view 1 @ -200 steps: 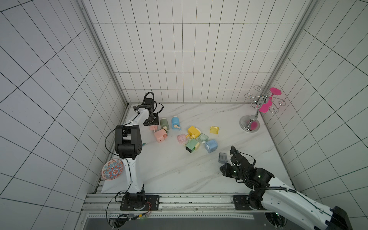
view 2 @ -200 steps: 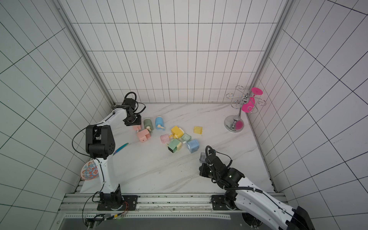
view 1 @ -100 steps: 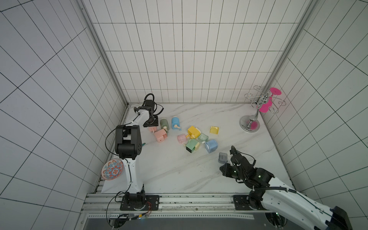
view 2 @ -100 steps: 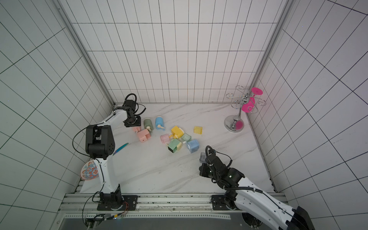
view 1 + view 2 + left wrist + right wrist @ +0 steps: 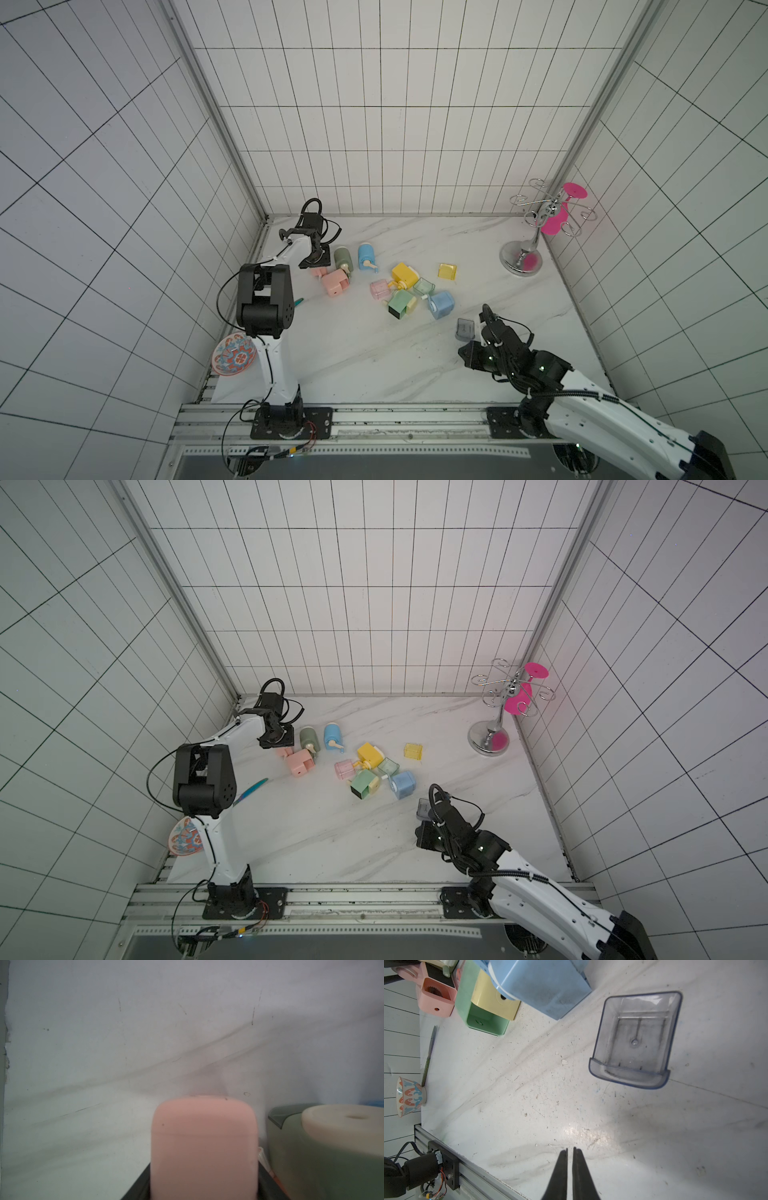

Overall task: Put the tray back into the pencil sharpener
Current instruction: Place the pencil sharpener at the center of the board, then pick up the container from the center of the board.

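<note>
A small pink tray [image 5: 318,272] lies at the back left, just beside the pink pencil sharpener [image 5: 335,283], whose slot stands empty [image 5: 436,993]. My left gripper [image 5: 316,261] is down on that tray. In the left wrist view the blurred pink tray [image 5: 204,1147] fills the gap, with a black jaw tight on either side. My right gripper [image 5: 570,1149] hovers shut and empty over the front right of the table. A clear bluish tray [image 5: 634,1040] lies open side up just beyond it, in both top views [image 5: 464,328] [image 5: 424,808].
A grey-green sharpener [image 5: 343,257] lies right beside my left gripper. Blue [image 5: 366,256], yellow [image 5: 404,273], green [image 5: 401,303] and light blue [image 5: 441,304] sharpeners and loose trays clutter the middle. A metal rack [image 5: 521,259] stands back right, a patterned bowl [image 5: 233,353] front left.
My left wrist has shifted slightly while staying on the pink tray. The right arm has not moved.
</note>
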Controlling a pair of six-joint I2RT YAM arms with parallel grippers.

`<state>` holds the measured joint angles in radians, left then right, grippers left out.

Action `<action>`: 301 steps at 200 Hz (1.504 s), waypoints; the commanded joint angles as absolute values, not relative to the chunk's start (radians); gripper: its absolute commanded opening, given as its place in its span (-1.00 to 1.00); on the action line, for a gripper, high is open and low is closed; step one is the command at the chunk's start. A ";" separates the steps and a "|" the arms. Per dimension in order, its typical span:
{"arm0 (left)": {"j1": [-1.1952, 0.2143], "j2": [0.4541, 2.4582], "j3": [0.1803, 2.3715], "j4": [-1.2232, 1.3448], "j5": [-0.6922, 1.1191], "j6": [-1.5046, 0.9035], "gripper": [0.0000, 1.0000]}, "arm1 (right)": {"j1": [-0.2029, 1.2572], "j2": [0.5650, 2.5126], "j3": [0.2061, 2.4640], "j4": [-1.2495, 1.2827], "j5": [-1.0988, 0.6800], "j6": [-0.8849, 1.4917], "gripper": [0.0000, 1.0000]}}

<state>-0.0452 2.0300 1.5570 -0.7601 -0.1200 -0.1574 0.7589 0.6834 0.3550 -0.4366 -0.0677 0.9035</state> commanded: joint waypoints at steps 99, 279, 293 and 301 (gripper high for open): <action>-0.042 1.922 1.523 -0.725 -0.153 -0.157 0.68 | 0.749 0.660 0.397 -0.452 -0.068 0.901 -0.78; -0.094 1.029 0.845 -0.252 0.031 -0.292 0.60 | 0.899 1.011 0.763 -0.542 0.074 0.594 -0.63; -0.023 1.014 0.806 -0.247 0.106 -0.351 0.59 | 0.937 1.104 0.827 -0.516 0.099 0.569 -0.61; 0.005 1.010 0.786 -0.252 0.128 -0.375 0.59 | 0.956 1.161 0.868 -0.500 0.109 0.555 -0.59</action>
